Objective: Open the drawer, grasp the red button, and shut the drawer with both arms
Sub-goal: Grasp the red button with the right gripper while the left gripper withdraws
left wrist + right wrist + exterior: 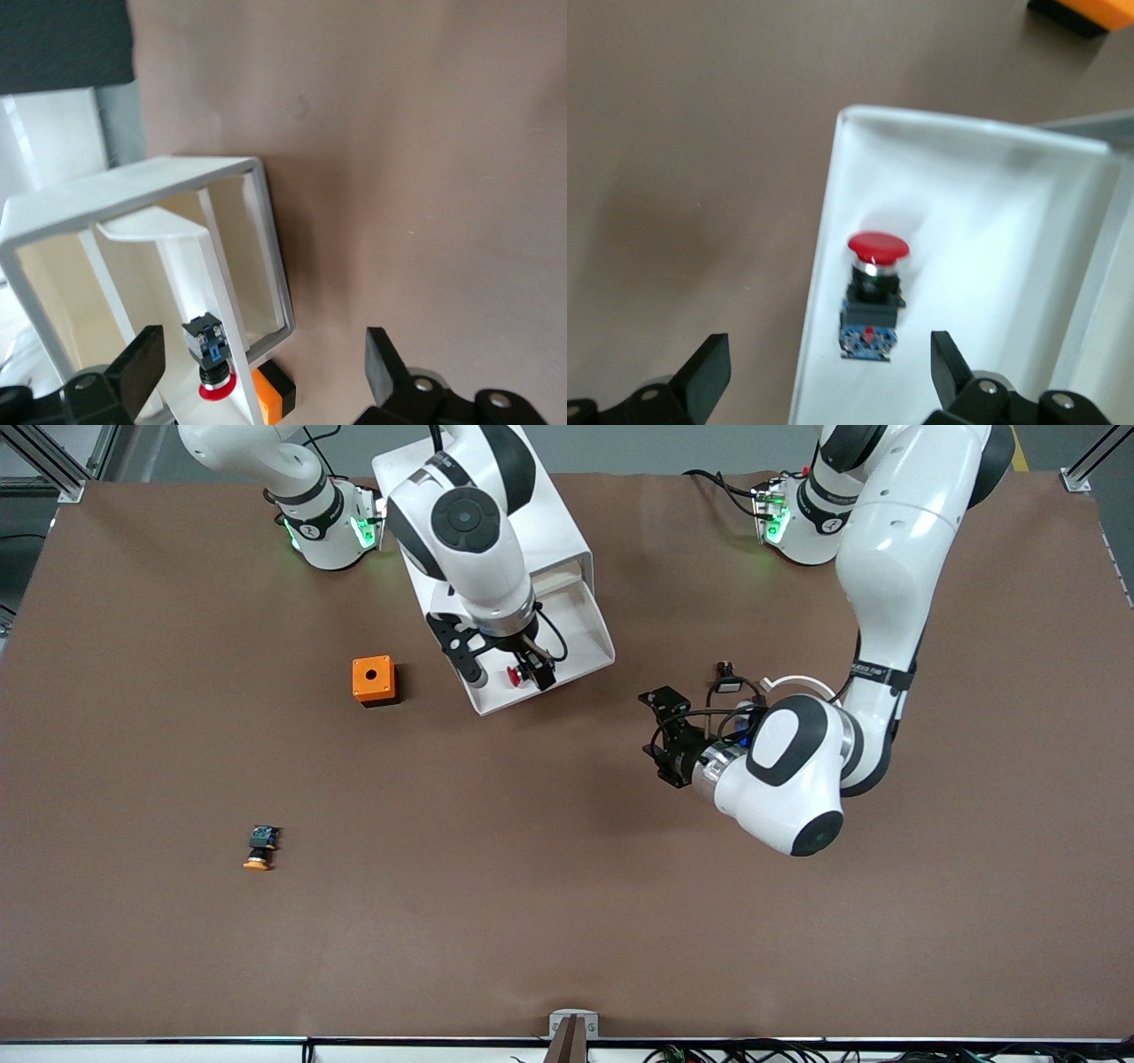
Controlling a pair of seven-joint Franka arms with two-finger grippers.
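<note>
The drawer (567,657) stands pulled out of the cabinet (496,522) near the worktop's (567,921) robot-side edge, and the button (873,292) lies flat in it by its front rim, long axis across the pull direction, red cap toward the orange box's side. The right tool (505,669) hangs over it, fingers spread and empty. The left tool (666,737), also spread and empty, waits over bare worktop toward the left arm's end.

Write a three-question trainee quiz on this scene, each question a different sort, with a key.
1. True or false: the drawer is pulled out of the cabinet.
2. Which gripper is over the button? A) left gripper B) right gripper
3. Fill in: the orange box stands on the ____.

Key: 1 true; 2 B, its fingers open, button not gripped; 3 table.
</note>
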